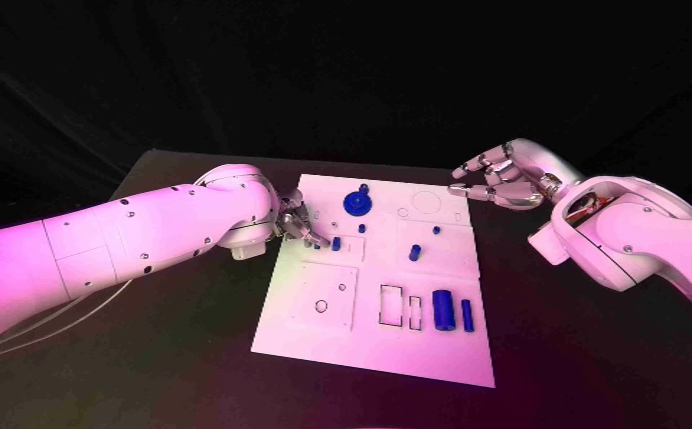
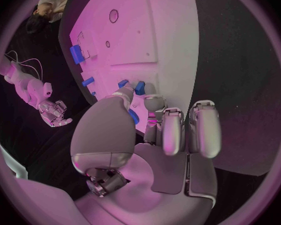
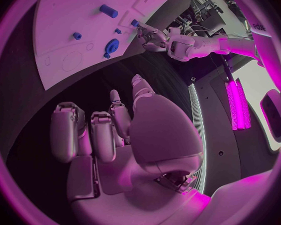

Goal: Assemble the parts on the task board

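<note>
So the board (image 1: 310,324) sits mid-bench (image 1: 577,369), long side running away from the robot. The gear-like part (image 1: 355,204) is on its far end, two cylinders (image 1: 453,311) lie side by side near the front right corner, and a small peg (image 1: 414,252) stands between them — roughly central. The left hand (image 1: 299,227) is at the board's left edge, fingertips touching a small part (image 1: 336,243). The right hand (image 1: 502,181) hovers off the far right corner.

task board: white flat plate (image 1: 433,349) on the table
parts: small blue pieces (image 1: 444,309) spread over the board
</note>
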